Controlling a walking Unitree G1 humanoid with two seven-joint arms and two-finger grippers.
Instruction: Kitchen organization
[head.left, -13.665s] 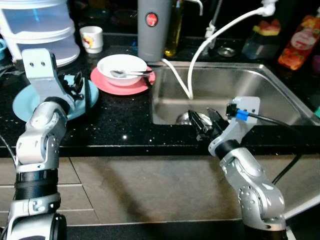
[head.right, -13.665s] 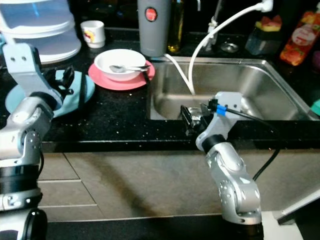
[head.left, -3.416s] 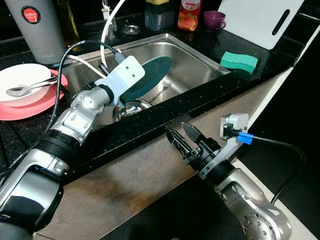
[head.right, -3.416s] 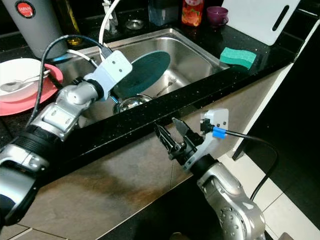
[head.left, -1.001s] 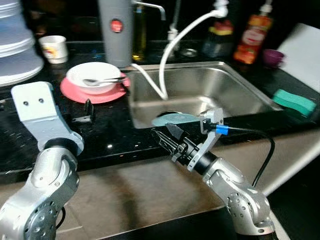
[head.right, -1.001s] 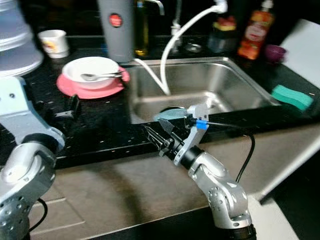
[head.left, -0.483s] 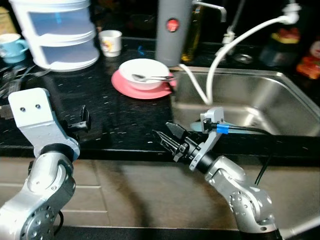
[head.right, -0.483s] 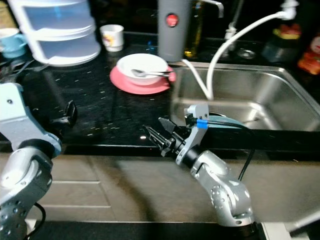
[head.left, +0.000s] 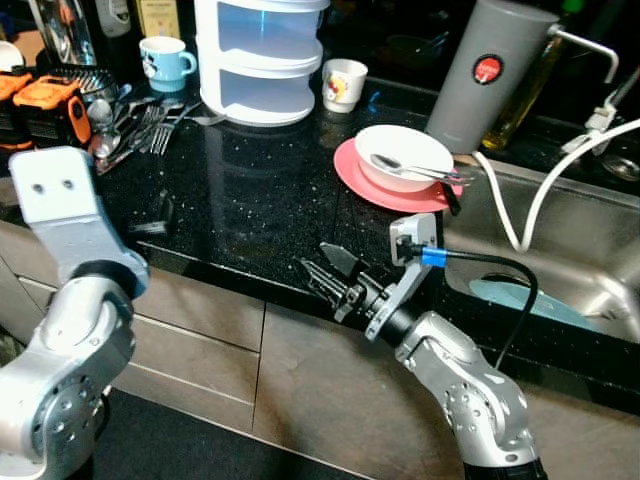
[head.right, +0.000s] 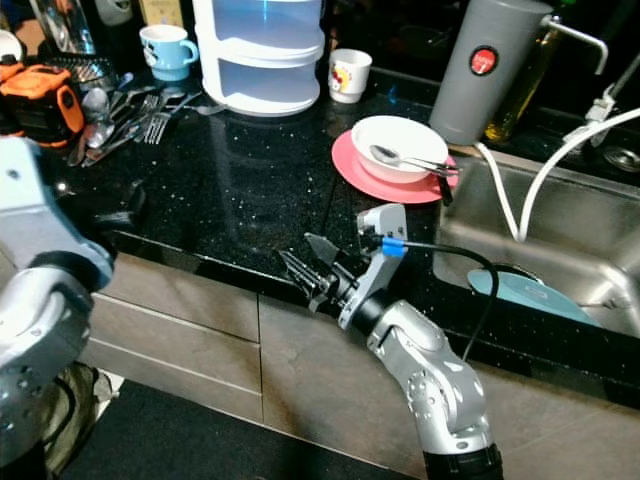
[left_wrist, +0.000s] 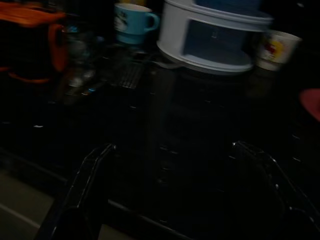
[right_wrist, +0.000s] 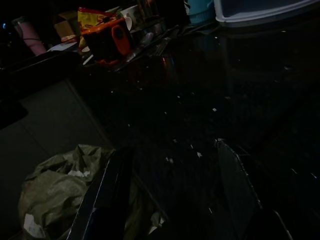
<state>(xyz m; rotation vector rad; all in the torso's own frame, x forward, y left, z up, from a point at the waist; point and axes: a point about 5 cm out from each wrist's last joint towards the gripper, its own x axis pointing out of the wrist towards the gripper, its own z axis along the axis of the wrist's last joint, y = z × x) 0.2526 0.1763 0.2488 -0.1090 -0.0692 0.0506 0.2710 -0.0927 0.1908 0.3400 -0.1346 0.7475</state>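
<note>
A teal plate (head.left: 523, 301) lies in the steel sink (head.left: 590, 235) at the right. On the black counter a white bowl (head.left: 403, 157) with a spoon (head.left: 410, 165) sits on a pink plate (head.left: 366, 187). My right gripper (head.left: 318, 262) hangs open and empty at the counter's front edge, left of the sink. My left gripper (head.left: 158, 215) is low at the counter's near left edge; the left wrist view shows its fingers (left_wrist: 92, 167) spread apart with nothing between them.
A grey jug (head.left: 481, 76) and a white hose (head.left: 535, 190) stand by the sink. A white stacked container (head.left: 262, 58), a small cup (head.left: 345, 84), a blue mug (head.left: 165, 56), loose cutlery (head.left: 140, 120) and an orange tool (head.left: 40, 100) line the back left. A greenish bag (right_wrist: 57, 187) lies on the floor.
My left gripper carried the teal plate from the counter into the sink, let it go and drew back. The view has since swung left along the counter.
</note>
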